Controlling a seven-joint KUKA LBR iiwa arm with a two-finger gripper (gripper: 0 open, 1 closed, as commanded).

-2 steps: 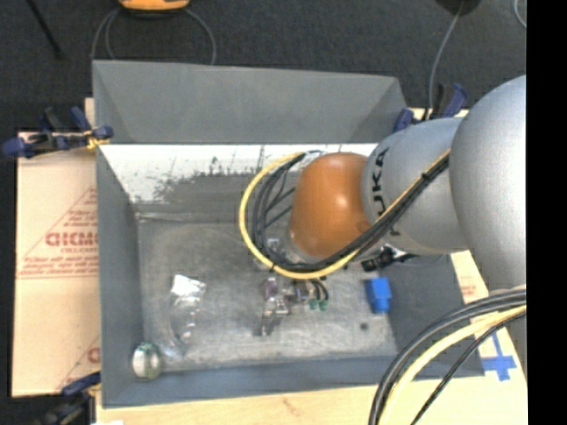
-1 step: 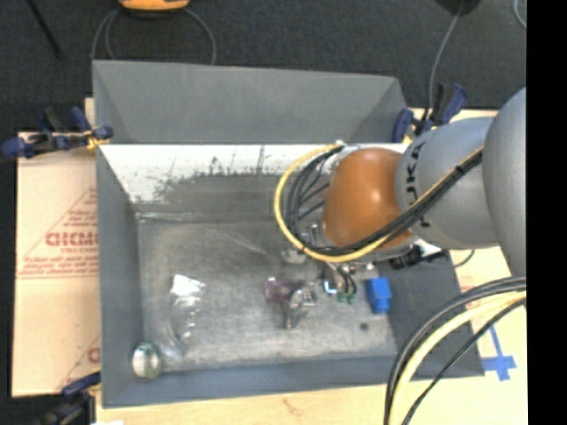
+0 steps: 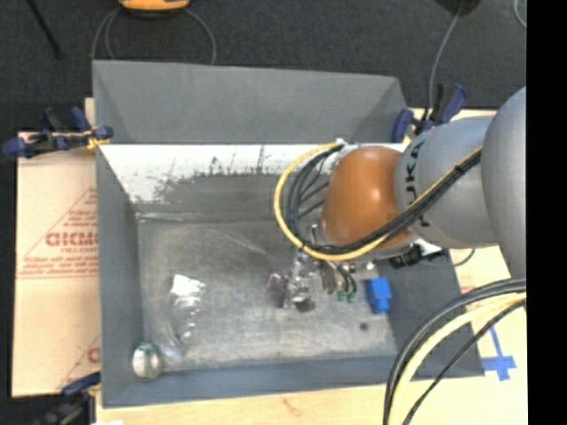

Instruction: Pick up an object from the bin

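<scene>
The gripper — parted or closed, I cannot tell — hangs in the grey bin, a small purplish piece just left, a blue block right, clear plastic and a silvery ball well left.

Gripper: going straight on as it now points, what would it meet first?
Probably the small dark thing under the gripper, near the middle of the bin; depth is unclear, so it might meet bare floor.

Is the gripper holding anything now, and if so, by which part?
Cannot be told. The gripper is low in the grey metal bin, beside a small dark purplish object, but no hold on it is visible.
</scene>
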